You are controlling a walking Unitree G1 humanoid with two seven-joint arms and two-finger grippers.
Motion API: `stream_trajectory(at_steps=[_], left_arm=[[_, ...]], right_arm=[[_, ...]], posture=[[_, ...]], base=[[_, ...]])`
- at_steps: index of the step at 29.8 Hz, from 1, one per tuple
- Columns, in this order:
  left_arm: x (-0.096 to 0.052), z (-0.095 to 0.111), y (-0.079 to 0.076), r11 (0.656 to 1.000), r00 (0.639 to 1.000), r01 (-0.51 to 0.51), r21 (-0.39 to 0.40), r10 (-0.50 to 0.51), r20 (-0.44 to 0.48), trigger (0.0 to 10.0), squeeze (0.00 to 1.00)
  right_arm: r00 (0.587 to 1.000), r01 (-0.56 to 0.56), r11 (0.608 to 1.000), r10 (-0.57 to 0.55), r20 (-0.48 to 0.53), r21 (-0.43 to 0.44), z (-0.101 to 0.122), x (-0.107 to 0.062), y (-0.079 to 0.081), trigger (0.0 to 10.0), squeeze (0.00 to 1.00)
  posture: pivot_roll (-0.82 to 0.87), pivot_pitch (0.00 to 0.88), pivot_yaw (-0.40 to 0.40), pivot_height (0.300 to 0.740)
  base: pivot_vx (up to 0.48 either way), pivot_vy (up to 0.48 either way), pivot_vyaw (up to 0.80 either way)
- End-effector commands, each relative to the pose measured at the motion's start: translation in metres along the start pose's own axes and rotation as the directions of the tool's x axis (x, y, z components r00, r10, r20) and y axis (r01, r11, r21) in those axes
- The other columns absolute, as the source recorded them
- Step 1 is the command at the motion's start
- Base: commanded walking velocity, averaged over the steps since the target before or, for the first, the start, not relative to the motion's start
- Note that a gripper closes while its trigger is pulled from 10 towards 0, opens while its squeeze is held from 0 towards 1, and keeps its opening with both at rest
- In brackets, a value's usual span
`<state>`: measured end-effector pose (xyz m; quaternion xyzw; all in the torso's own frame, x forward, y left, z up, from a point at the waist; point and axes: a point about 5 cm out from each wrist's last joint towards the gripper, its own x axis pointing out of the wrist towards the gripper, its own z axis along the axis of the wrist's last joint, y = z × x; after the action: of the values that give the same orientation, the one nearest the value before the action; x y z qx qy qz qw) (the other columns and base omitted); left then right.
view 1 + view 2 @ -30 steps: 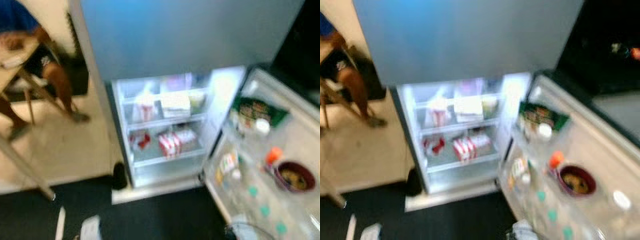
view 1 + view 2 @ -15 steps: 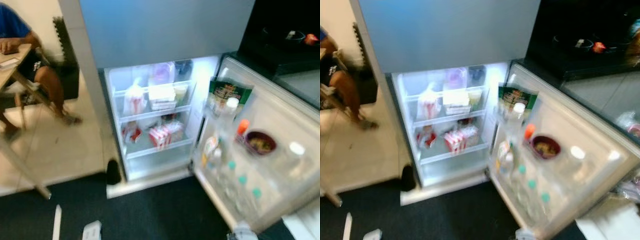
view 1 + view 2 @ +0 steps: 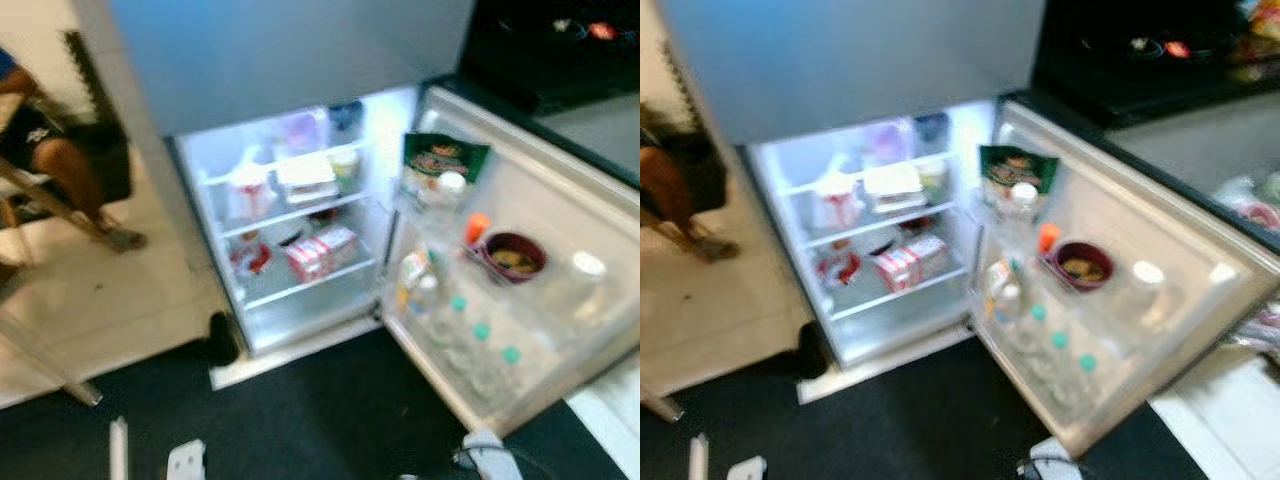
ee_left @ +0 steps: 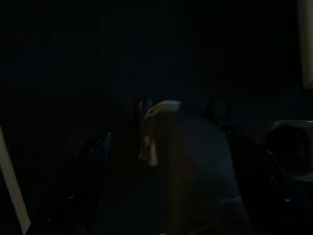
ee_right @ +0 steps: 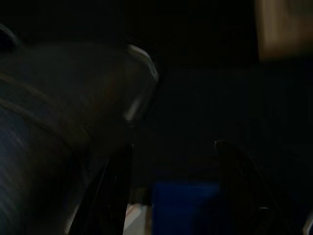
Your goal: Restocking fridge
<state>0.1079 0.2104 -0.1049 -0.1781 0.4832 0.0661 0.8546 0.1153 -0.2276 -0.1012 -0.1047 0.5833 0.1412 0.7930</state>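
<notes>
Ahead of the robot, the fridge (image 3: 290, 230) is seen with its lower door (image 3: 540, 300) swung wide to the right and the interior lit. On the shelves, a white bag (image 3: 248, 192), a stack of flat packs (image 3: 306, 176) and a red-and-white carton (image 3: 318, 252) are made out. The door rack is loaded with a green packet (image 3: 443, 160), a dark red bowl (image 3: 513, 257), an orange-capped bottle (image 3: 476, 228) and teal-capped bottles (image 3: 480, 345). A person's leg (image 3: 75, 170) is visible by a chair at the far left.

Both wrist views are very dark. Whether the left gripper (image 4: 161, 147) or the right gripper (image 5: 171, 166) has its fingers apart or together cannot be told, and nothing held can be identified.

The pictures are blurred, so the view is judged to be unsteady. If the approach is misjudged, the open door could be struck and the crowded rack jolted, with bottles or the bowl knocked out. White parts of the robot's own arms are seen above the dark floor.
</notes>
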Motion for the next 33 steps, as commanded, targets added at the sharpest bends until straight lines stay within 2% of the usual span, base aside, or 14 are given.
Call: stream_trajectory(at_steps=[1, 6, 11, 33], left_arm=[[-0.0013, 0.0022, 0.0052, 0.999, 1.0, -0.027, 0.037, 0.027, 0.008, 10.0, 0.0], [-0.0013, 0.0018, 0.0052, 0.998, 0.999, -0.035, 0.06, 0.035, 0.005, 10.0, 0.0], [-0.001, -0.0001, 0.0024, 0.999, 1.0, 0.01, 0.043, -0.009, -0.014, 10.0, 0.0], [-0.0007, -0.0032, -0.0013, 0.998, 0.998, 0.05, 0.026, -0.049, -0.033, 10.0, 0.0]], right_arm=[[1.0, 0.004, 1.0, -0.004, -0.008, 0.004, -0.0026, -0.0004, -0.0005, 10.0, 0.0], [1.0, 0.013, 1.0, -0.013, 0.002, 0.02, -0.0022, -0.0004, -0.001, 10.0, 0.0], [1.0, 0.014, 1.0, -0.014, 0.01, 0.02, -0.0011, -0.0005, -0.0015, 10.0, 0.0], [1.0, 0.014, 1.0, -0.014, 0.01, 0.011, 0.0, -0.0007, -0.0024, 10.0, 0.0]], posture=[[-0.06, 0.0, -0.006, 0.74], [-0.06, 0.0, -0.006, 0.74], [-0.06, 0.0, -0.006, 0.74], [-0.06, 0.0, -0.008, 0.74]], base=[[0.0, 0.0, -0.8], [0.0, 0.0, -0.32], [0.0, -0.063, 0.0], [0.0, -0.466, 0.0]])
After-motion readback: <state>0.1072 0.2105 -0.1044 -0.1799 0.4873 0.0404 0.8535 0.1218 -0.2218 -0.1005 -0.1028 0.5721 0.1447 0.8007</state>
